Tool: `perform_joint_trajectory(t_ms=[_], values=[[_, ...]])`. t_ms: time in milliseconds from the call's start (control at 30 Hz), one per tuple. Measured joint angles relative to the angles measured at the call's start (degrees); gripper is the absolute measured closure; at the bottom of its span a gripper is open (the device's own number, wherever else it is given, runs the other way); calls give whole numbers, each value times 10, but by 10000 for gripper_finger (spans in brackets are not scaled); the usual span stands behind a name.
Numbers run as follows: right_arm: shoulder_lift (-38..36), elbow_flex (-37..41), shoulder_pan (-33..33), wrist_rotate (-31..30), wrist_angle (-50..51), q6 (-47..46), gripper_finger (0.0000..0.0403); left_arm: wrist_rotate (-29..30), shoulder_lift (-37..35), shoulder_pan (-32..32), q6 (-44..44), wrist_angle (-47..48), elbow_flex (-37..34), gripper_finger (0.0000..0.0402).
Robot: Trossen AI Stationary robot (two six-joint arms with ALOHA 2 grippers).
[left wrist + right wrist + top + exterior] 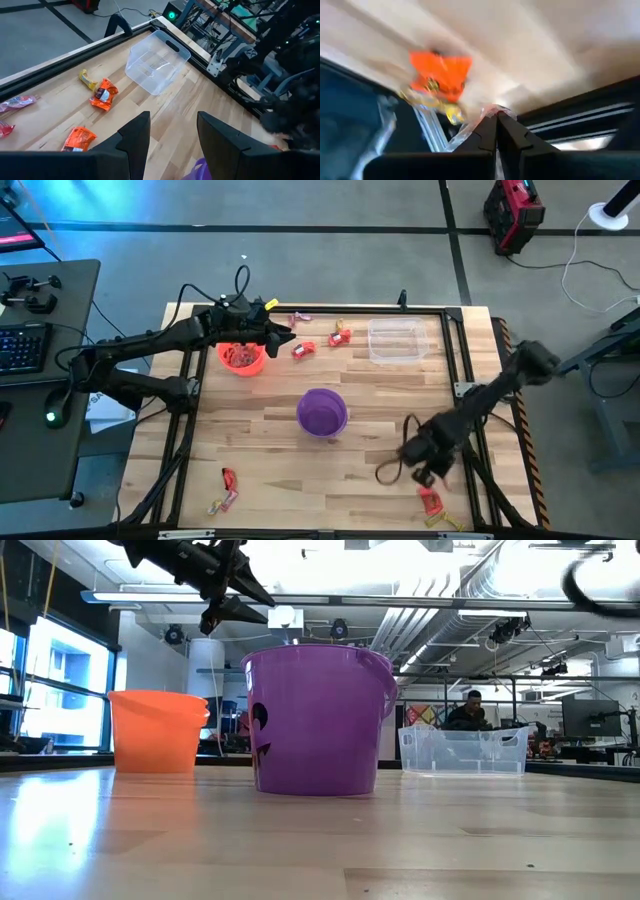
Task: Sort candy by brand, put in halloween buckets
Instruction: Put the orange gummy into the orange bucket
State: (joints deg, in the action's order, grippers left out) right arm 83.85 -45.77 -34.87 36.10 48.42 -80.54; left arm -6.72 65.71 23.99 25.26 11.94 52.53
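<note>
The orange bucket (242,359) holds red sweets and stands left of the purple bucket (322,412); both rest on their bases, also in the low view, orange bucket (157,730) and purple bucket (318,720). My left gripper (286,336) hovers open just right of the orange bucket, high above the table (236,592), nothing between its fingers (172,135). Orange-red candy (104,93) and another piece (79,139) lie below it. My right gripper (424,472) is near the table's right near corner, shut (496,117) on a pale wrapper. An orange candy (440,74) and a yellow one (453,116) lie beyond it. My right gripper pinches a pale, see-through candy wrapper by its end (490,111) between the two fingertips. The rest of the wrapper (465,134) trails off beside the fingers. Whether it is clear of the table I cannot tell.
A clear tub (394,340) stands at the far right. Loose candy lies along the far edge (300,316), (340,335), (303,350), at the near left (228,478), (222,503) and near the right corner (431,499). A dark frame rail (470,480) borders the table.
</note>
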Motion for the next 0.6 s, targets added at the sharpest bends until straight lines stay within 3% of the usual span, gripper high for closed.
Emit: perform_joint_trajectory(t_ms=[133,333,467,600], values=[[-73,-37,63,-119,67,5,402,0,0,0,0,0,0,248],[-120,-100,176,-314,45,80,403,0,0,0,4,0,0,248],[-110,-134,249,-370,-58,187,403,-11,-1,0,48,-34,0,248],[-75,-158,313,-376,-230,308,403,-37,-22,0,58,-79,25,248]])
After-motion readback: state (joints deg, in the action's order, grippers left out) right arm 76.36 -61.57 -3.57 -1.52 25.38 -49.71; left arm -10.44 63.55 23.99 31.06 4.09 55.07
